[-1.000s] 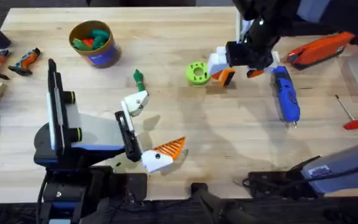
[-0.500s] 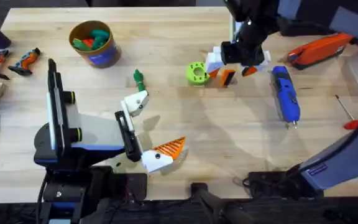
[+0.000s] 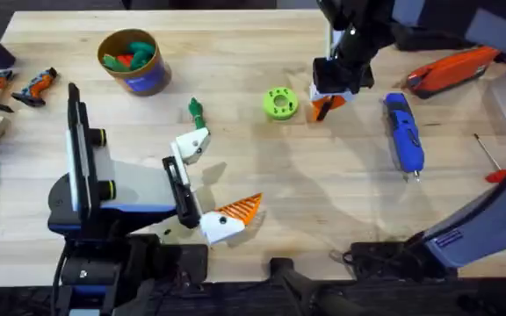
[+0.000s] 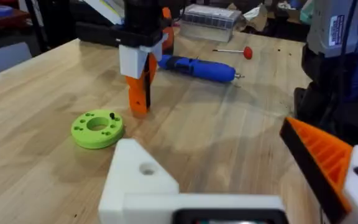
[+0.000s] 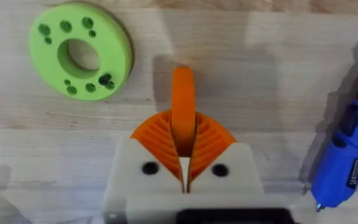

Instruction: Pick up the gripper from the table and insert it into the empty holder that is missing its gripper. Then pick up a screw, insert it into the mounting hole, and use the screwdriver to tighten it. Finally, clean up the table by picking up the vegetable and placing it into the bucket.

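- The right gripper [image 3: 330, 98] stands over the far middle of the table, its two orange ribbed pads [image 5: 199, 138] pressed narrow against the gripper [image 5: 183, 102] — the small orange wedge sits squarely between them, its tip poking out past the pads toward the wood.
- From the left wrist view the same wedge hangs upright under the right arm's white finger blocks, its lower end at or just above the tabletop; which of the two I cannot tell.
- The lime-green disc [image 3: 280, 104] lies just beside the held wedge, apart from it.
- The screwdriver [image 3: 404, 133] lies flat on the table on the wedge's other side, near but not touching.
- The left gripper [image 3: 207, 186] hangs well above the wood near the table's near edge — its jaws stand wide, with nothing between them.
- One left finger carries an orange ribbed pad [image 4: 319, 155]; the other is the holder [image 4: 138, 180], a bare white block with a small hole.
- The vegetable [image 3: 196, 111] lies on the wood just beyond the holder.
- The bucket [image 3: 132, 61] stands at the far left, well apart from both grippers.
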Tool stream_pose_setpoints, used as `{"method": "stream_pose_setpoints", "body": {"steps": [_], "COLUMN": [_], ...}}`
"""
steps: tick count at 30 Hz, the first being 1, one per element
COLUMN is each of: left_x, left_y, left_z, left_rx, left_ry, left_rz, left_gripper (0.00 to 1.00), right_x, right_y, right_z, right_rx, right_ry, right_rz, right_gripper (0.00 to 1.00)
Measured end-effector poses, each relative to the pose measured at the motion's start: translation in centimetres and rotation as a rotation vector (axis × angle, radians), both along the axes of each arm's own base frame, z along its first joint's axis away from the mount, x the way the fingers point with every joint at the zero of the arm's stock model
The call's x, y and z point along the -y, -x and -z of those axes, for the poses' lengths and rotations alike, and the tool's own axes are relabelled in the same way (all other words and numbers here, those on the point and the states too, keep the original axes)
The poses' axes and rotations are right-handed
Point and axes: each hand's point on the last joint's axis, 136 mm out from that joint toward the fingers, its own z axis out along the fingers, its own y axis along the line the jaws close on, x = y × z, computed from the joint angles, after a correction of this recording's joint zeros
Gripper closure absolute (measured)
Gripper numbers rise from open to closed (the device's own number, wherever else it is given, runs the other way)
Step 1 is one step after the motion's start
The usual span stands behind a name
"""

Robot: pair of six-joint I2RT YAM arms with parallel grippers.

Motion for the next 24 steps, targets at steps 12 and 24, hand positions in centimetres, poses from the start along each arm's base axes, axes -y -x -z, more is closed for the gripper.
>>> {"method": "stream_pose_setpoints", "body": {"steps": [12,24], "left_x": [0.0,0.0], "left_y": [0.0,0.0], "left_z": [0.0,0.0], "left_rx": [0.000,0.000], "left_ry": [0.000,0.000], "left_rz": [0.000,0.000], "left_gripper": [0.015,0.015], "right_x": [0.1,0.1], "right_y": [0.2,2.3], "right_z": [-1.0,-13.1], "right_rx": [0.017,0.322], "right_ry": [-0.007,-0.198], "right_rz": [-0.002,-0.006], "right_gripper": [0.988,0.988]}}
